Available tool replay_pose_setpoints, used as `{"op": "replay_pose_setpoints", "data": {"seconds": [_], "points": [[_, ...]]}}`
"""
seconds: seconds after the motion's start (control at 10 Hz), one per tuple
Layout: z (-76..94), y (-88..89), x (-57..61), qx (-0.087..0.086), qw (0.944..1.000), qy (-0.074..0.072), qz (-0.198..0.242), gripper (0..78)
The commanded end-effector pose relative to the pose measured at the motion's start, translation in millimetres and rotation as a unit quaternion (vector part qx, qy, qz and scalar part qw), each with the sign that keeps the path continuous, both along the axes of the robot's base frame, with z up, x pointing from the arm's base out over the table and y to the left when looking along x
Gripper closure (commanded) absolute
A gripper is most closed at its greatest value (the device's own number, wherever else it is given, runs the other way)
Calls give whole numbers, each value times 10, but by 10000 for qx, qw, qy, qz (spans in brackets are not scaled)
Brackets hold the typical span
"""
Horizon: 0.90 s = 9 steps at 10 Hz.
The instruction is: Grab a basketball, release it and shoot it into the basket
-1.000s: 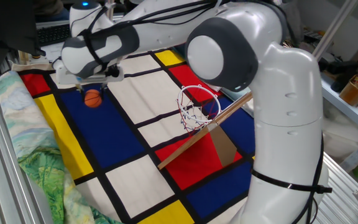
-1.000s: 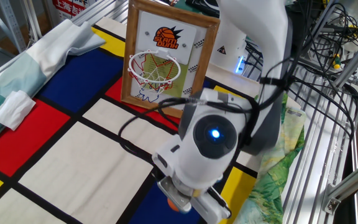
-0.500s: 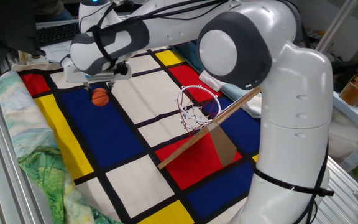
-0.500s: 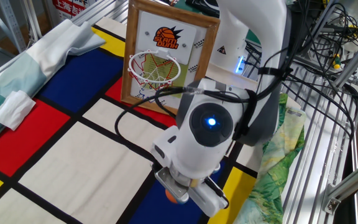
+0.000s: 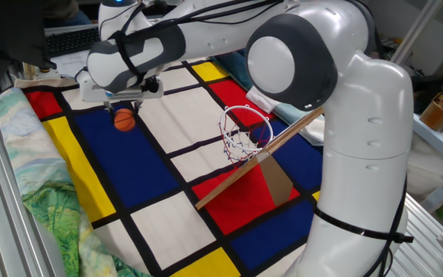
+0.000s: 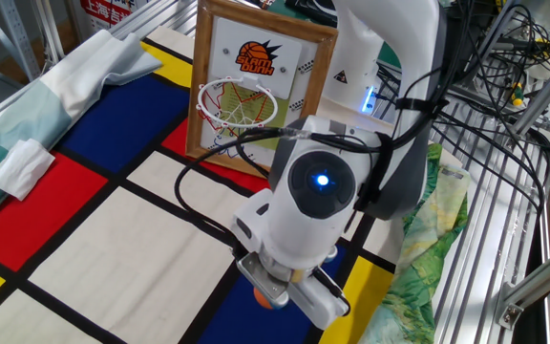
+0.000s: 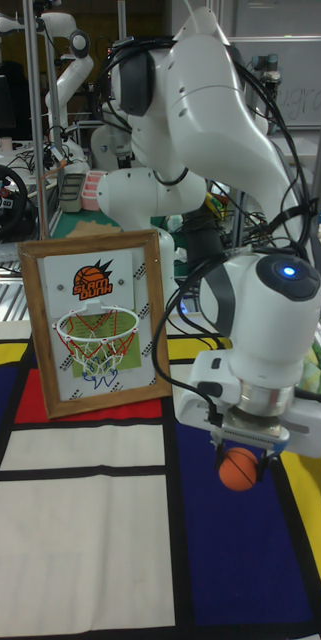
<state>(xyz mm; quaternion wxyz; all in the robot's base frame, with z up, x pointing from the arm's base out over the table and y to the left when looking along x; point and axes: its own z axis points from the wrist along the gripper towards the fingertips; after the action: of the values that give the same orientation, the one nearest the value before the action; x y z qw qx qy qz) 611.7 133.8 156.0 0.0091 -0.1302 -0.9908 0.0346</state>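
I see the table covered by a cloth [image 5: 168, 219] in red, blue, yellow and white blocks parted by black lines. A crumpled green patterned fabric [image 5: 52, 223] lies along one edge of it, beside metal rails. At the far side in the other fixed view, a pale folded towel [image 6: 94, 72] and a small white rag [image 6: 17, 164] rest on the cloth. Cables and wire shelving [image 6: 504, 115] stand behind the arm's base. In the tall fixed view, further white robot arms and a steering-wheel controller [image 7: 2, 203] occupy the background.

The basket [image 5: 246, 132] stands on the cloth near the arm's base, its red-and-white ring and net fixed to a wood-framed backboard [image 7: 95, 320], propped from behind by a slanted brown support.

I find the gripper [image 7: 242, 448] pointing down over a blue block, its fingers closed on the basketball [image 7: 239, 468], which hangs clear of the cloth. The ball is well apart from the basket, off to the side of the backboard.

Against the frame one second ago, the gripper and ball have moved a little nearer the basket; against the frame half a second ago, I note no visible change. The basket, towel and rag are unchanged.
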Motion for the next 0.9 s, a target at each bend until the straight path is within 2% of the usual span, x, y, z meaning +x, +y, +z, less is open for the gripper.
{"op": "replay_pose_setpoints", "data": {"seconds": [0.1, 0.3, 0.4, 0.5, 0.6, 0.7, 0.9], "points": [[16, -1, 9, 0, 9997, 62, -246, 762], [16, -1, 9, -17, 9991, -85, -419, 762], [16, -1, 9, -104, 9984, -135, -536, 762], [16, -1, 9, -104, 9984, -135, -536, 762], [16, -1, 9, -322, 9975, -178, -596, 762], [16, -1, 9, -236, 9976, -159, -632, 762], [16, -1, 9, -214, 9975, -209, -647, 762]]}}
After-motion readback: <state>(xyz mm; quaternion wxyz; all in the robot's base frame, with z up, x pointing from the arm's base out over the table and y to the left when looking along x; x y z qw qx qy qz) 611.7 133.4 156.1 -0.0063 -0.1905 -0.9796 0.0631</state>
